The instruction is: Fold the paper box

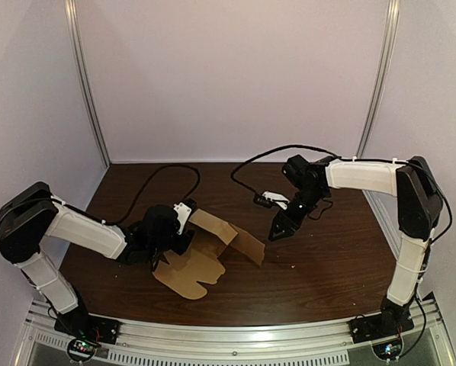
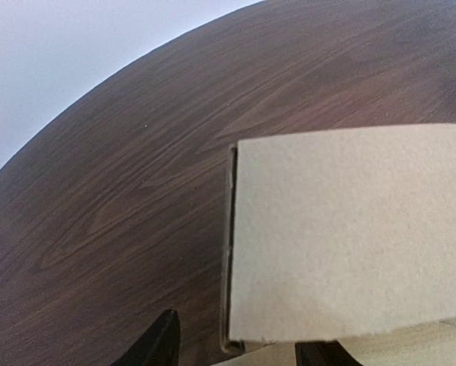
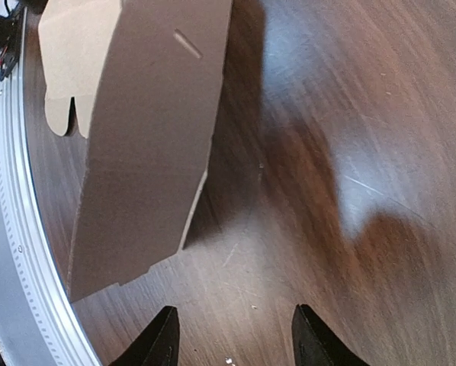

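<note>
Left gripper [image 2: 242, 347] is spread wide, and a flap edge of the box [image 2: 350, 229] stands between its fingers, unclamped. Right gripper [image 3: 232, 339] gapes empty, with the box edge ahead-left and bare bench [image 3: 350, 152] ahead-right.

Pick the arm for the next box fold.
Probably right. The right end effector is open and free beside the raised flap of the paper box. The left end effector sits against its other side, likely steadying it.

The box [image 1: 201, 263] lies on the table [image 1: 319, 282], left of centre and toward the near edge; the left gripper [image 1: 175, 232] sits at its left rear, a flap between the fingers; the right gripper [image 1: 277, 231] hangs to its right, apart.
</note>
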`<state>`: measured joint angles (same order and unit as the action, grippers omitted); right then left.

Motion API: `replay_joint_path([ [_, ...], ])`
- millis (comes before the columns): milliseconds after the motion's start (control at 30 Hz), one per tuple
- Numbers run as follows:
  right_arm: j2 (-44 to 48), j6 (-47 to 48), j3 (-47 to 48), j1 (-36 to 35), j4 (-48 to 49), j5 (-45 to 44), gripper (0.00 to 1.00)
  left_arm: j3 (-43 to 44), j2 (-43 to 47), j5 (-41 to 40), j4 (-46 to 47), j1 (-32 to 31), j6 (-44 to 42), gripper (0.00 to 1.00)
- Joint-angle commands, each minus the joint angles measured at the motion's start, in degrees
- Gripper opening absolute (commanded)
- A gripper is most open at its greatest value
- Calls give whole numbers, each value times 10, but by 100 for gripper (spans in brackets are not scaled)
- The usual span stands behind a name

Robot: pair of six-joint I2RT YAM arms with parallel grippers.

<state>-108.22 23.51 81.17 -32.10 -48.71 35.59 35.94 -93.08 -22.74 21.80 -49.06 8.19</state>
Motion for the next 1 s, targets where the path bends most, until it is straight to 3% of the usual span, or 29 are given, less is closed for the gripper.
replay_joint_path([
  [0,5,39,-29,-40,13,23,53,-2,-34,90,103,11,-30,50],
  [200,27,53,-54,-91,44,15,57,10,-66,130,118,11,-21,43],
  [367,35,16,-66,-109,107,6,53,5,-72,143,136,11,-4,39],
  [600,21,-41,-49,-117,172,-20,52,-9,-65,156,145,8,16,37],
  [967,3,-46,-41,-126,253,-76,52,-15,-60,161,143,-2,26,36],
])
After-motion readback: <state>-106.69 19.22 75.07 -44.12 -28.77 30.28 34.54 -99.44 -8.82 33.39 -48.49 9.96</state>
